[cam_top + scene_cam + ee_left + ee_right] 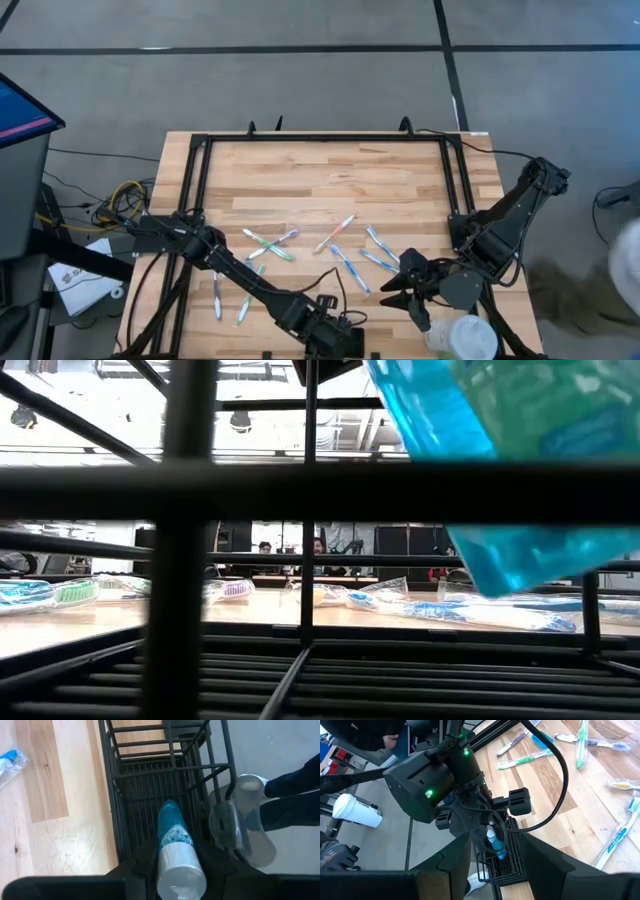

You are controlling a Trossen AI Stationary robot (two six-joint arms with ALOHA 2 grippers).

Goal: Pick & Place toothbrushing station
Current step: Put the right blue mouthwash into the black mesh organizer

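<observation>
The toothbrushing station, a black wire basket (150, 785) (509, 866), stands at the table's near edge. The low view looks out through its bars (300, 680). My left gripper (175, 880) (330, 335) hangs over it, shut on a blue bottle with a white cap (171, 827) (496, 846) (500, 450). My right gripper (400, 285) waits to the right of it above the table, open, with nothing between its fingers. Several toothbrushes (340, 260) lie flat on the wood. My left gripper pinches the bottle at its white cap end (180, 865) between its two fingers. The fingers come slanting down from above toward the table's near edge and lie along the bottle. The bottle hangs tilted, blue end (169, 812) lowest, over the basket's floor, lifted clear.
A white cup-like container (465, 338) stands near the table's front right corner. A clear plastic thing (240, 820) sits beside the basket, past the table's edge. A black frame (320, 140) borders the wooden top. A person's legs (295, 795) and a hand (385, 740) show beyond the table.
</observation>
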